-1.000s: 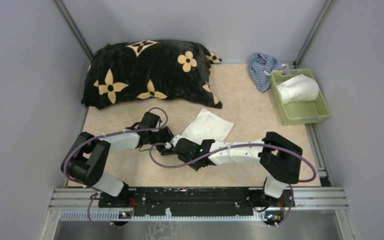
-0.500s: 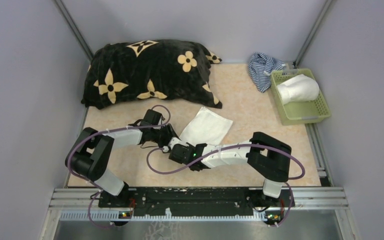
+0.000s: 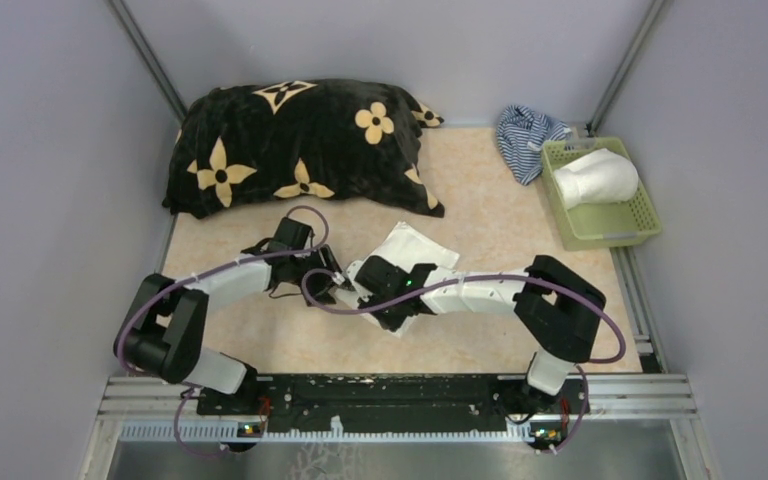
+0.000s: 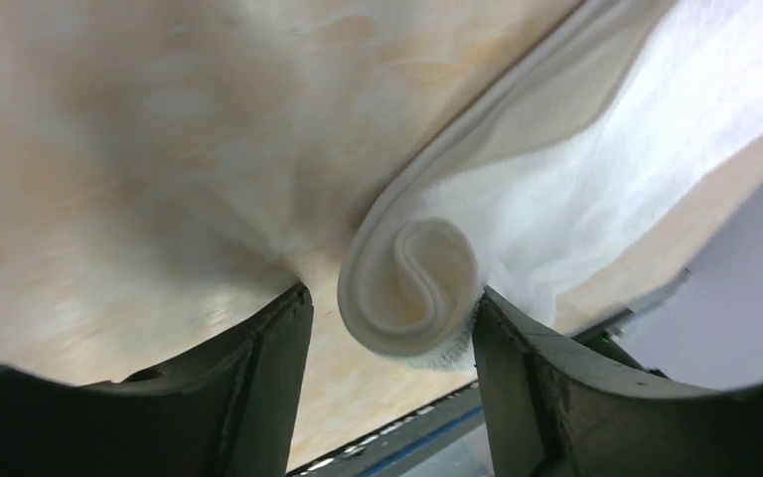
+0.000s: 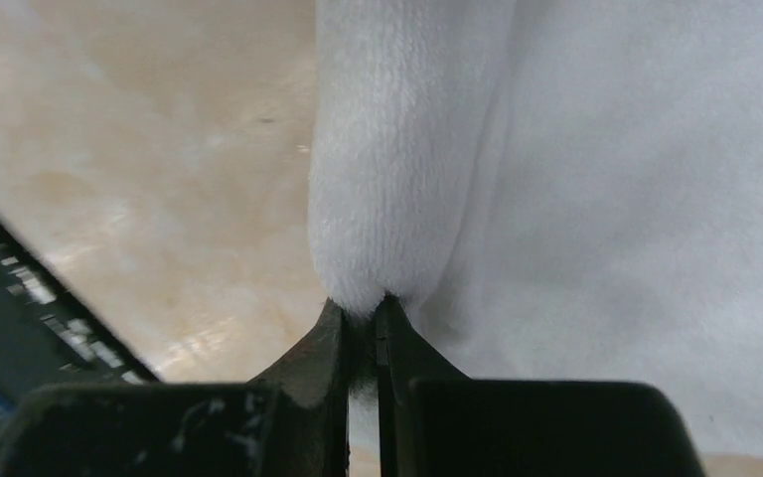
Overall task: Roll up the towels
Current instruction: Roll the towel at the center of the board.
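No writing or label can be read anywhere; there are tan flowers and four-point stars on the black pillow [image 3: 300, 145] at the far left.

The table [image 3: 490, 215] has a pale, marbled beige top, fenced by plain grey walls with metal rails along the sides and the near edge. At the far right sits a green basket [image 3: 632, 225] holding a rolled white towel [image 3: 596, 178], with a blue-and-white striped cloth [image 3: 523, 138] bunched just beside it on the left.

The second towel [image 3: 412, 250] lies mid-table, partly rolled at its near-left end. The left gripper [image 4: 392, 333] has its fingers apart, straddling the rolled end, whose spiral shows between them; the right-hand finger touches the roll. The right gripper [image 5: 361, 328] is pinched together on a fold of the same towel.

A second ago the towel lay flatter and both grippers were about where they are now; since then the right gripper has closed on the cloth, and the towel's near part is now hidden under the right arm.
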Controlling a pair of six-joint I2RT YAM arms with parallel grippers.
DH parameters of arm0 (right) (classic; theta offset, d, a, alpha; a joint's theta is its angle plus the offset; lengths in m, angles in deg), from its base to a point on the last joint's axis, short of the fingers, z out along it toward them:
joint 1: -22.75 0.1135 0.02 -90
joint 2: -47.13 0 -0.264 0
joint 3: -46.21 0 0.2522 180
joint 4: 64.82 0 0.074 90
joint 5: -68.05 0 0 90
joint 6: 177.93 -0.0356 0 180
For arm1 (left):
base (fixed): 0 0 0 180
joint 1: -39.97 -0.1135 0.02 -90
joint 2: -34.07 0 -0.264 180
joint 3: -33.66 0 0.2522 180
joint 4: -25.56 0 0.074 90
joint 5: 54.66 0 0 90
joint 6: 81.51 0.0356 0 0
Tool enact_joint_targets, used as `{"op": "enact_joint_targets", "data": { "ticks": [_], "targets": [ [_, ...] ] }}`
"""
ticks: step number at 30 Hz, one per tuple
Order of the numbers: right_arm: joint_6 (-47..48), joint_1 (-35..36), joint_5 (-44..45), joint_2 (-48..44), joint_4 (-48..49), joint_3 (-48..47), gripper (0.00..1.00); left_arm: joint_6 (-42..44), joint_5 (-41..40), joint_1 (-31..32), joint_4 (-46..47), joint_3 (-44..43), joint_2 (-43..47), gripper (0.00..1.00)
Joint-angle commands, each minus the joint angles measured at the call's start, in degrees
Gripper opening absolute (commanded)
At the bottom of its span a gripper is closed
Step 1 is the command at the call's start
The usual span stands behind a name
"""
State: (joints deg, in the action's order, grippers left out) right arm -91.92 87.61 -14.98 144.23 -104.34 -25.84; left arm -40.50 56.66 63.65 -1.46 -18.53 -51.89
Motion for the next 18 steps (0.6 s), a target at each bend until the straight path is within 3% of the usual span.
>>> {"op": "enact_joint_targets", "data": {
  "ticks": [1, 8, 13, 18],
  "targets": [
    [-3.05, -4.38, -31.16, -1.82, 4.57, 2.43, 0.00, 4.52, -11.36, -1.11, -11.26, 1.92, 5.49, 0.68],
    [-12.03, -15.96, -53.08, -0.61, 17.71, 7.37, 0.00, 5.39, -9.12, -1.23, -12.89, 3.35, 17.41, 0.75],
    [-18.01, -21.73, -61.21, 3.33, 23.80, 9.65, 0.00, 5.84, -5.34, -1.26, -12.28, 6.53, 24.30, 0.78],
    [-19.91, -25.10, -64.79, 8.11, 24.36, 10.11, 0.00, 1.94, 0.66, -1.26, -4.72, 12.18, 27.60, 0.80]
  ]
}}
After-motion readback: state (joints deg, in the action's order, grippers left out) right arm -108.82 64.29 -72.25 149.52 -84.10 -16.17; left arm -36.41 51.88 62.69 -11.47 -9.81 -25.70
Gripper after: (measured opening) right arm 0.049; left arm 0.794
